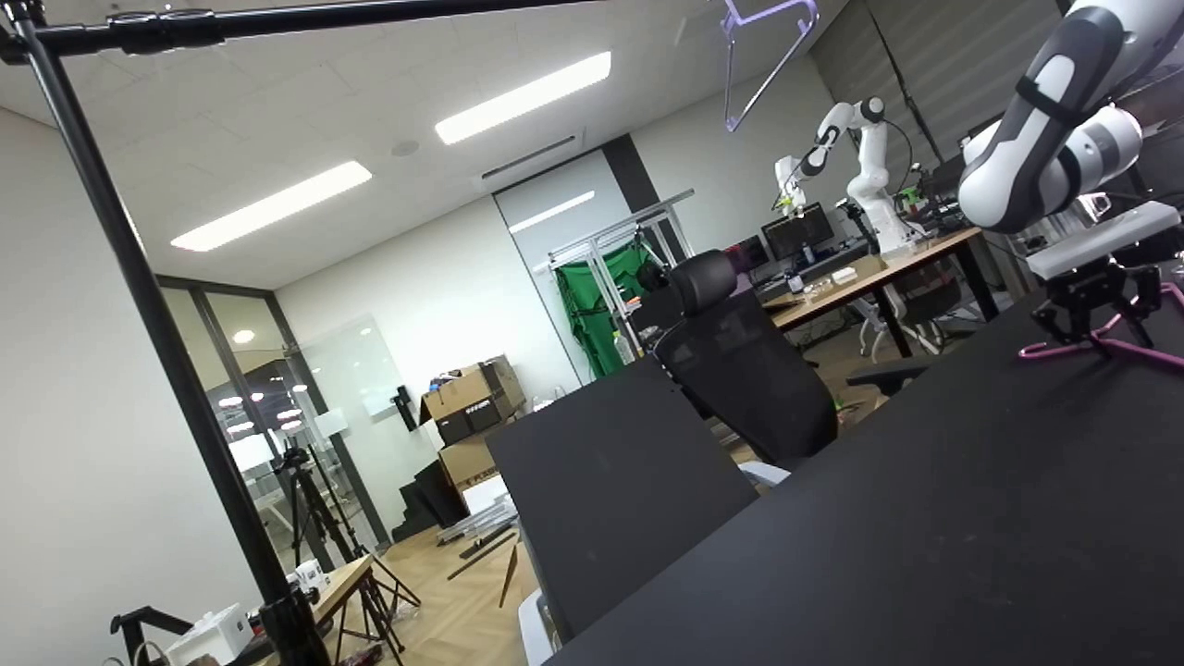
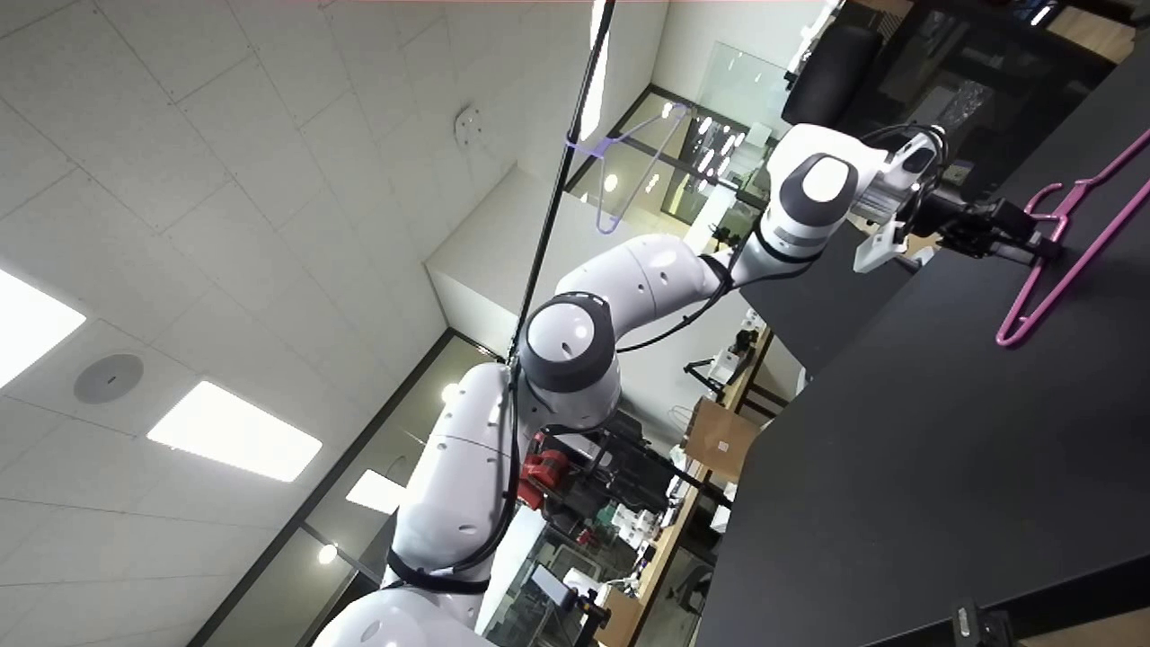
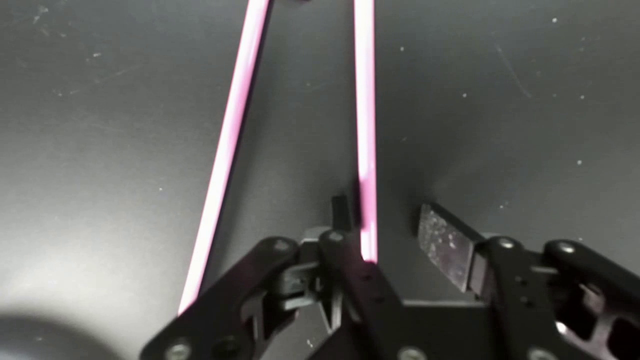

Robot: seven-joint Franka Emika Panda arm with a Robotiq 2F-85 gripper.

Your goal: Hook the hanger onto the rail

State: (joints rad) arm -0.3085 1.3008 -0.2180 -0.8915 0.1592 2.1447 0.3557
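One long white-and-gray robot arm [image 2: 651, 280], bent, with the far end dipped low to a black table [image 2: 898, 440]. With jaws spread apart around one slanting side of a thin pink clothes hanger [image 3: 366, 125] lying on that table, well below a long, round black rail [image 1: 351, 15].

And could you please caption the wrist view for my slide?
The open gripper straddles one side of the pink hanger on the black tabletop.
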